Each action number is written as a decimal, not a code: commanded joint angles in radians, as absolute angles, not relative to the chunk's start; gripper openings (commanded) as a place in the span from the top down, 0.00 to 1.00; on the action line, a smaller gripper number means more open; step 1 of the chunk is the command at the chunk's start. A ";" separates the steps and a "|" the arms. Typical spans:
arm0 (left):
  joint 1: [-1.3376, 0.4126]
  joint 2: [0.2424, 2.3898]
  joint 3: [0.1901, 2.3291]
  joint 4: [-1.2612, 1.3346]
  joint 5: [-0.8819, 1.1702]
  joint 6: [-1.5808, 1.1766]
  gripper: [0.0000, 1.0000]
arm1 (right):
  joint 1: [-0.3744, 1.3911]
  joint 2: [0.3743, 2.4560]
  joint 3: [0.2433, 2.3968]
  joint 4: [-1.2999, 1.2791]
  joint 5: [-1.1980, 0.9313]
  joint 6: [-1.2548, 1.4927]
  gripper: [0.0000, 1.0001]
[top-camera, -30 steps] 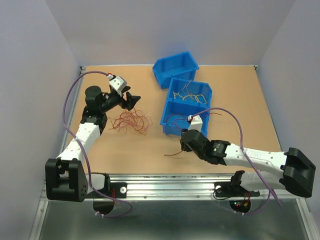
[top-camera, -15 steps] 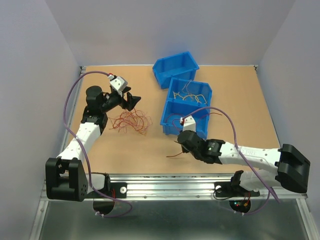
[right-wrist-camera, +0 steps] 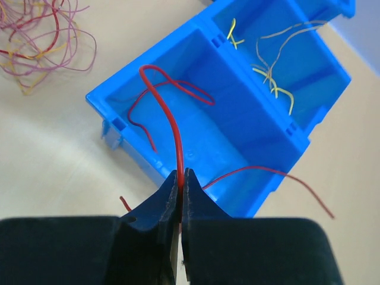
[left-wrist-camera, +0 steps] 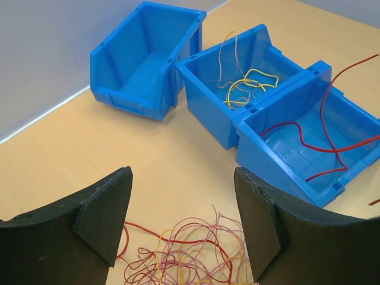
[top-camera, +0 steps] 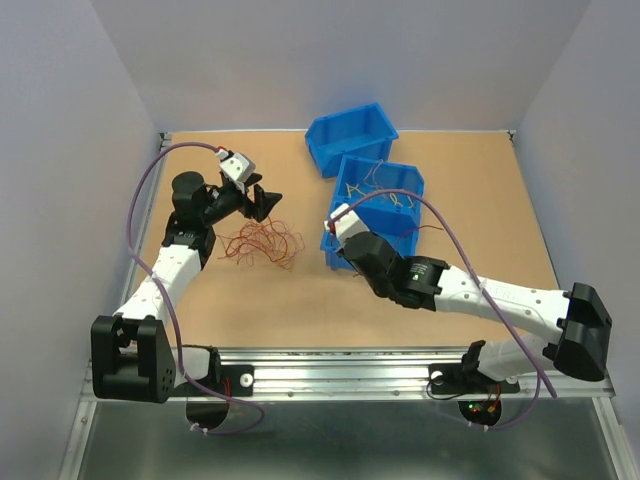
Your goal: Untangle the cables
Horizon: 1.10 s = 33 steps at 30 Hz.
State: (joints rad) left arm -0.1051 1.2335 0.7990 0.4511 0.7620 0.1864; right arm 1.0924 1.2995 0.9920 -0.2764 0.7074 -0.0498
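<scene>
A tangle of thin red, orange and yellow cables [top-camera: 262, 243] lies on the table left of the bins. It shows at the bottom of the left wrist view [left-wrist-camera: 184, 255] and at the top left of the right wrist view [right-wrist-camera: 35, 35]. My left gripper [top-camera: 262, 197] hangs open and empty just beyond the tangle [left-wrist-camera: 182, 172]. My right gripper [top-camera: 350, 248] is shut on a single red cable [right-wrist-camera: 172, 130] at the front wall of the near blue bin [right-wrist-camera: 142, 154]. The cable loops into that bin.
Three blue bins stand in a row at the back right: an empty far bin [top-camera: 345, 118], a middle bin [top-camera: 380, 163] with yellow cables [left-wrist-camera: 249, 83], and the near bin [left-wrist-camera: 267, 160] with red cables. Walls enclose the table.
My right gripper has moved up and to the left from the table in front of the bins to the near bin, carrying the red cable. The left arm has not moved.
</scene>
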 commanded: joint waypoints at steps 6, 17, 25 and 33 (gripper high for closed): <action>-0.110 1.230 0.842 0.480 0.770 0.198 0.20 | 1.049 1.304 1.144 -0.264 0.632 -0.442 0.99; -0.114 1.239 0.845 0.476 0.769 0.201 0.20 | 0.968 1.445 1.299 -0.316 0.606 -0.683 0.99; -0.115 1.243 0.848 0.472 0.767 0.206 0.20 | 0.881 1.479 1.306 -0.373 0.471 -0.646 1.00; -0.117 1.243 0.850 0.468 0.769 0.207 0.20 | 0.694 1.497 1.236 -0.373 0.167 -0.489 0.99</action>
State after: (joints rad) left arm -0.1112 1.2480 0.7990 0.4442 0.7589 0.1944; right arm 0.7731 1.4929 1.2591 -0.3782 0.3264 -0.5800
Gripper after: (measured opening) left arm 0.800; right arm 0.044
